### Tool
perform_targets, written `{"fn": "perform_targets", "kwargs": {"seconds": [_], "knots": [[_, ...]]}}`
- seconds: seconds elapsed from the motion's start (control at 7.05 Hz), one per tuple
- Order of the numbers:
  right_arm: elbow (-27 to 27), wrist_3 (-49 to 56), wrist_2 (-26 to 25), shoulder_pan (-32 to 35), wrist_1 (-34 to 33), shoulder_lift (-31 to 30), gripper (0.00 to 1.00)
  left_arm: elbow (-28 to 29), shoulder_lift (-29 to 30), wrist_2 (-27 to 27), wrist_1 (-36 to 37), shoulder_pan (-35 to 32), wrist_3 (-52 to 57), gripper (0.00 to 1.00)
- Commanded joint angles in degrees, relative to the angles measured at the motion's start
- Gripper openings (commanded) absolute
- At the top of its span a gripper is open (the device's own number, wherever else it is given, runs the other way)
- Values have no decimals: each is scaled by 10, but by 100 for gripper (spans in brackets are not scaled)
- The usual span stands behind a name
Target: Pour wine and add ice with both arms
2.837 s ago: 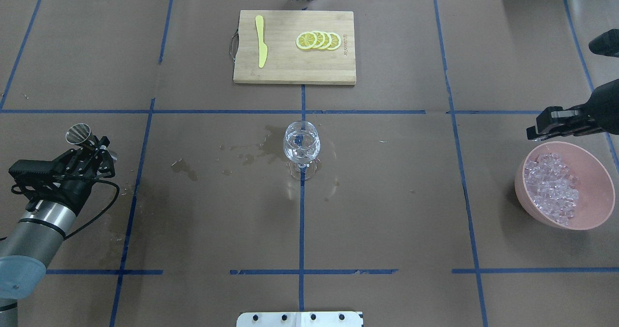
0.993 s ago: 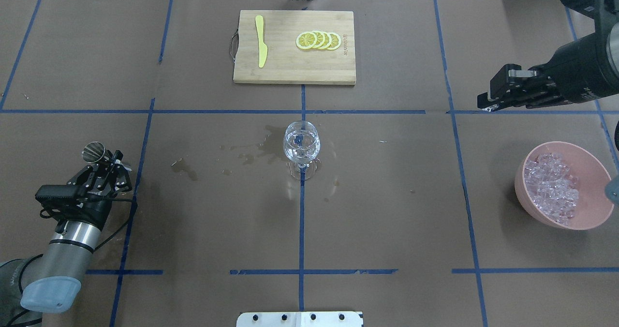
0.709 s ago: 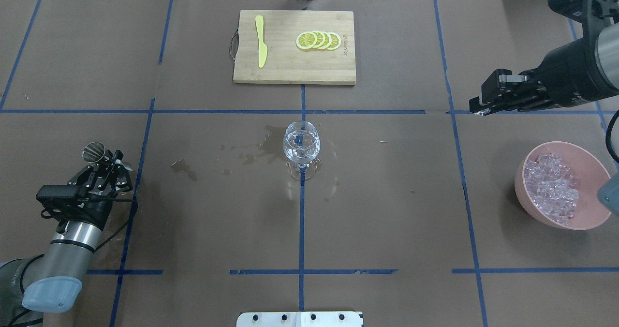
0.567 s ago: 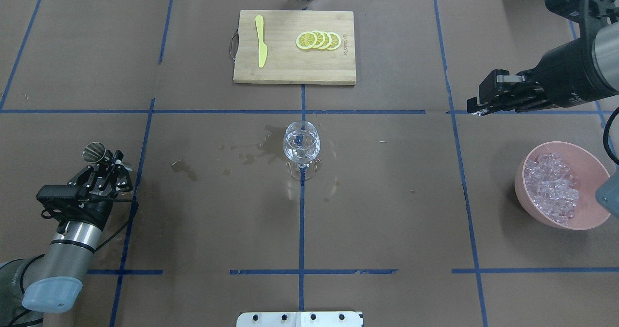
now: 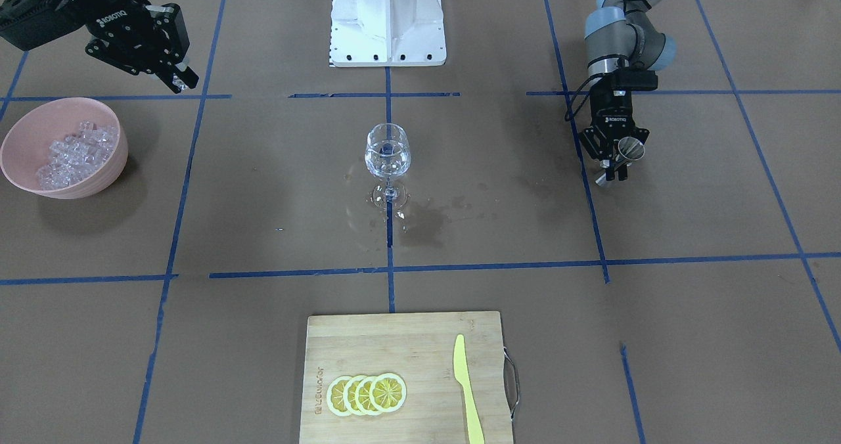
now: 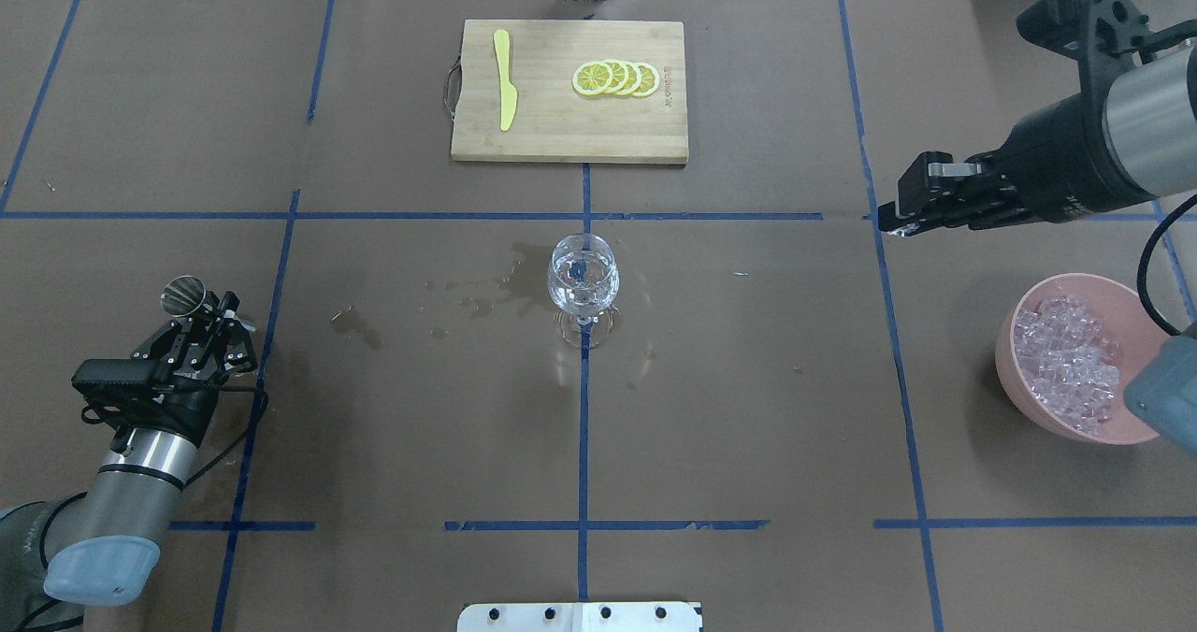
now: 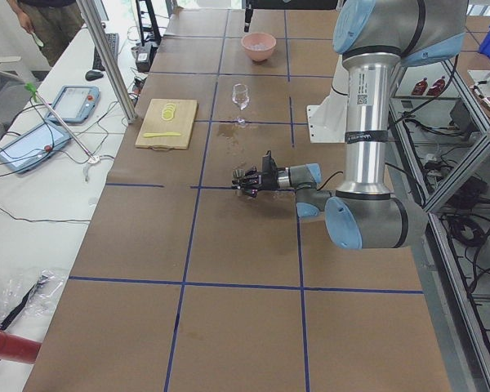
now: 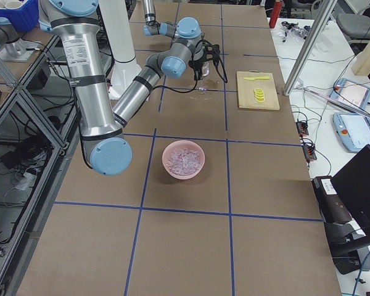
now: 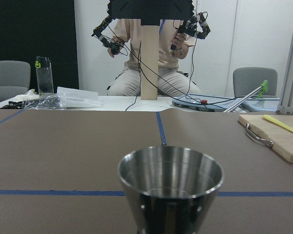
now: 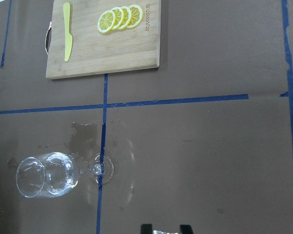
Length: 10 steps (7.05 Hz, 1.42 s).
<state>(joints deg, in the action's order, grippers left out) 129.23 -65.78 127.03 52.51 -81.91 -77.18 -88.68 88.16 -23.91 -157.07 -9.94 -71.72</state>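
The right gripper (image 6: 890, 224) is held high up between the pink bowl (image 6: 1006, 333) and the glass (image 6: 583, 281), well apart from both. Its fingers are nearly closed, and a small pale bit, likely an ice cube (image 5: 190, 84), seems to be pinched at the tips. The rest of the ice (image 6: 1066, 361) is heaped in the bowl. The left gripper (image 5: 613, 165) is closed on a small metal cup (image 5: 631, 147), which is held low, off to the left side of the table. The glass is tall and thin, so it could be knocked over if it is bumped by the fingers. The cube is slippery, so it could be dropped too soon and the glass missed. If it is let go from too high, drink could be splashed out. Wet spots (image 6: 510, 286) are already seen on the paper by the glass.
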Motion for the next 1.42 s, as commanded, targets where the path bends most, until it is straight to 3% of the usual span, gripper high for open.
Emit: {"fn": "perform_targets", "kwargs": {"seconds": [0.0, 0.43, 0.57, 0.71, 0.99, 1.28], "knots": [[-3, -22, -20, -21, 0, 20, 0, 0, 0, 0, 0, 0, 1, 35], [-4, -25, -34, -36, 0, 25, 0, 0, 0, 0, -1, 0, 2, 51], [-4, -26, -35, -41, 0, 25, 0, 0, -1, 0, 0, 0, 2, 68], [-4, -26, -42, -48, 0, 25, 0, -1, -1, -1, -1, 0, 20, 100], [-5, -36, -56, -62, 0, 33, 0, -3, -2, -6, -6, -1, 31, 100], [-5, -42, -64, -65, 0, 36, 0, -12, -9, -44, -7, -2, 38, 100]]}}
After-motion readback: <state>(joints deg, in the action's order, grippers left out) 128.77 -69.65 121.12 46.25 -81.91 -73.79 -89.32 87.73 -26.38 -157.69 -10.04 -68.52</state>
